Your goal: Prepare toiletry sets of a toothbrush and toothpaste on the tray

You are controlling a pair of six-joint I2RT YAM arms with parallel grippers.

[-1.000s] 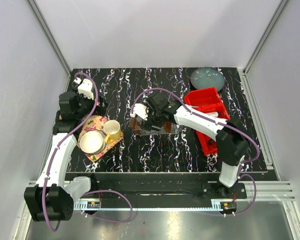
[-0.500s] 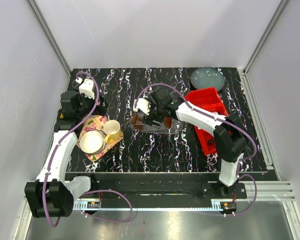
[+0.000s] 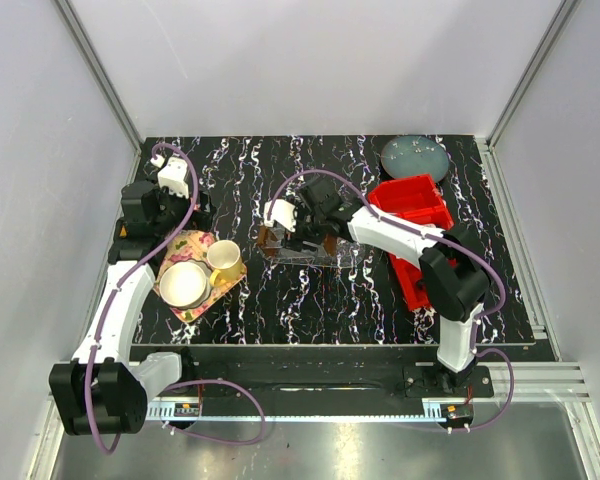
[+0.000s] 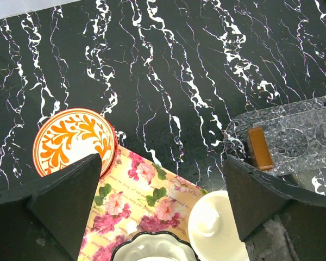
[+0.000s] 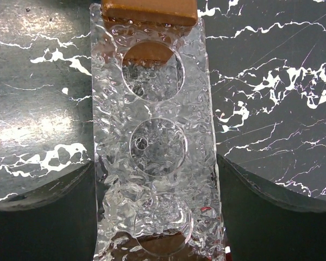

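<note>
The right pincer (image 5: 155, 160) hangs low over the tray (image 5: 152, 70), fingers spread wide with the clear walls running between them. Whether they touch the plastic I can't tell. The tray sits near the middle of the tabletop, a little toward the left edge, and its floor is bare. There is no toothbrush or toothpaste in it, and I can't pick either out for sure anywhere. The left pincer (image 4: 162, 160) is also spread, holding nothing, by the left edge over the floral tray (image 4: 146, 190).

My worry is the tray itself. It looks light and slick on that glossy tabletop, so a finger catching a ribbed wall could skid it, twist it or tip it. Pushed leftward, it would run into the floral tray and the cup (image 4: 214, 223) on it. The right arm also passes over the red bin (image 3: 412, 200) near the right edge, so a hasty swing back could clip it.

No brand, label or lettering is readable on anything.
</note>
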